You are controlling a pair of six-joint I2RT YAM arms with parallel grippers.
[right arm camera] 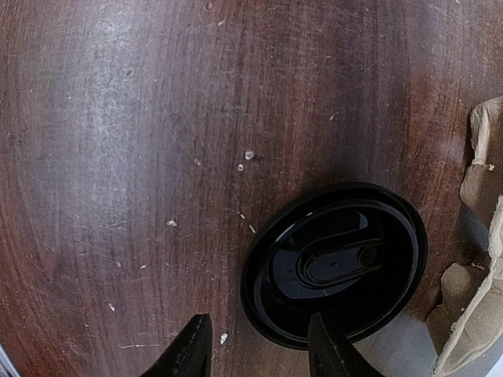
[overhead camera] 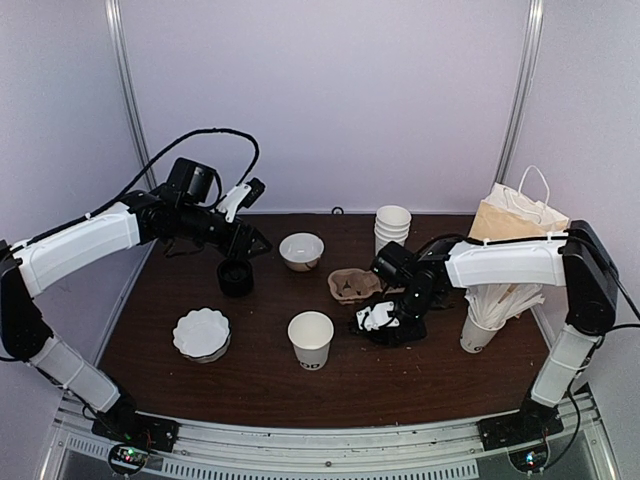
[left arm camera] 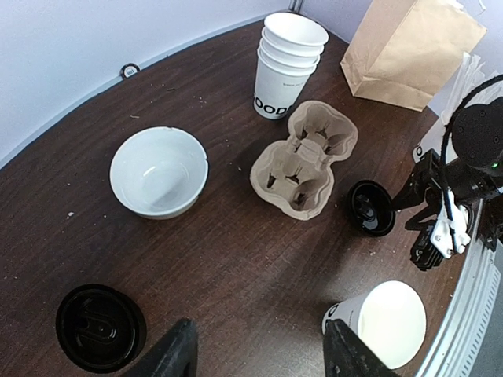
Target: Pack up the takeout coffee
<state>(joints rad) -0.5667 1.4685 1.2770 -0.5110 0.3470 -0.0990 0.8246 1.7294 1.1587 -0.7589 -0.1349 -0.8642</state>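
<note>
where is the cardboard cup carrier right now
In the top view the cardboard cup carrier lies just right of centre, between the white bowl and the right end effector, in front of the cup stack.

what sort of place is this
Probably a robot test bench staged as a coffee counter: two arms bolted to a dark table inside plain walls, with stacked paper cups, a pulp cup carrier and a paper bag.
</note>
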